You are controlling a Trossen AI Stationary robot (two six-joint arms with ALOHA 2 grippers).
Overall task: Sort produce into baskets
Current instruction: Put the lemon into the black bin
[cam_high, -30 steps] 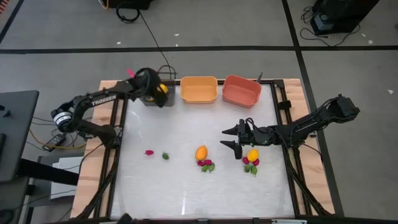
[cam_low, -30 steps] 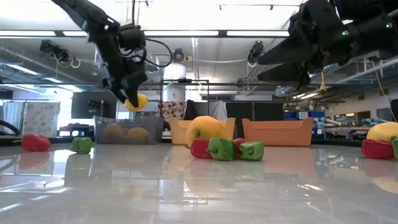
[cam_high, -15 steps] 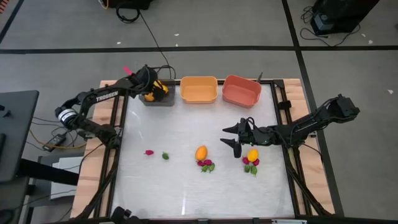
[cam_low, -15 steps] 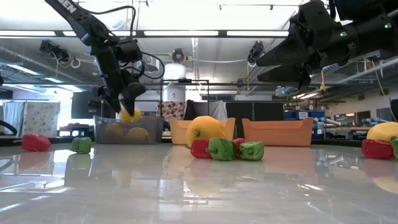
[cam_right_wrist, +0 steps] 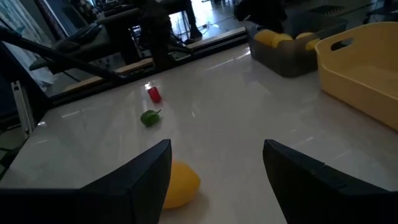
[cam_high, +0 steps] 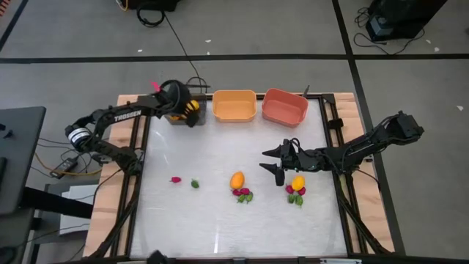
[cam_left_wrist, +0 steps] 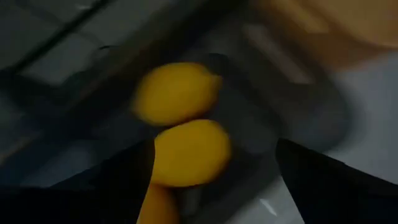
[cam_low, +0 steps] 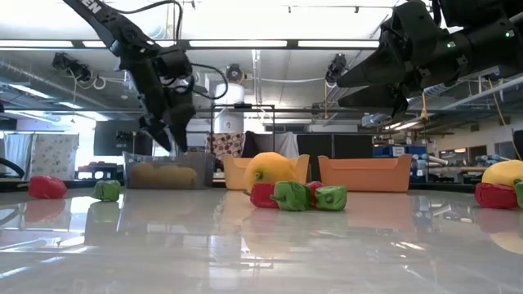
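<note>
"TROSSEN" (white lettering) on left arm [cam_high: 124, 114].

Produce and three plastic bins on the white table

Rounded yellow fruits [cam_left_wrist: 189, 152] lie in the dark grey bin [cam_high: 178, 117]; orange bin [cam_high: 234, 105] and salmon-red bin [cam_high: 284, 107] beside it; another yellow-orange fruit [cam_high: 237, 180], red bits [cam_high: 176, 179], green bits [cam_high: 196, 184] lie loose.

Glossy white table [cam_high: 220, 147]; smooth plastic orange basket [cam_high: 234, 105].

A pale glossy counter [cam_high: 220, 154] with wooden side rails stands on grey floor [cam_high: 242, 29] marked by dark lines; black cables [cam_high: 172, 33] trail there, and ceiling light strips [cam_low: 237, 43] show beyond.
</note>
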